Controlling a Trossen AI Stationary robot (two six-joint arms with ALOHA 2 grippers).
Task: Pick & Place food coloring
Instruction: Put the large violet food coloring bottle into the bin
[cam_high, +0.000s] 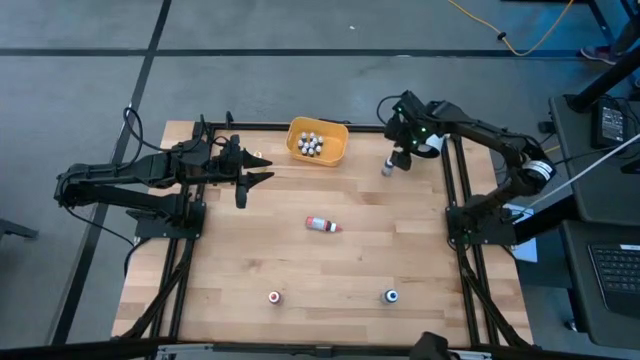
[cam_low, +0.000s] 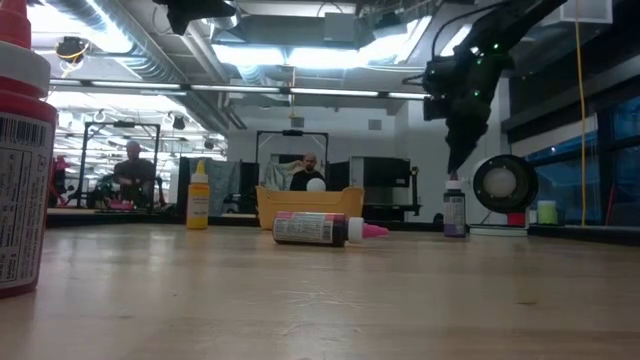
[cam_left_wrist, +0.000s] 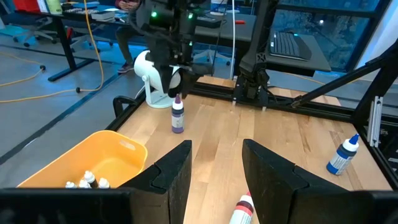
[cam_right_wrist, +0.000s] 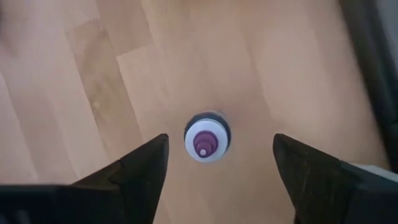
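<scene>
A small food coloring bottle with a purple top (cam_high: 388, 168) stands upright on the table at the far right. It also shows in the low view (cam_low: 454, 212) and the left wrist view (cam_left_wrist: 178, 116). My right gripper (cam_high: 395, 158) hangs open just above it, pointing down. In the right wrist view (cam_right_wrist: 219, 142) its fingers stand on either side of the purple top (cam_right_wrist: 207, 138) without touching it. My left gripper (cam_high: 268, 170) is open and empty, left of the orange bowl (cam_high: 338, 150), which holds several tiny bottles (cam_high: 311, 145).
A pink-topped bottle (cam_high: 322, 225) lies on its side mid-table. A red-topped bottle (cam_high: 274, 297) and a blue-topped one (cam_high: 391, 296) stand near the front edge. A yellow bottle (cam_low: 198, 196) stands near my left gripper. Black frame rails (cam_high: 450, 190) line the table's sides.
</scene>
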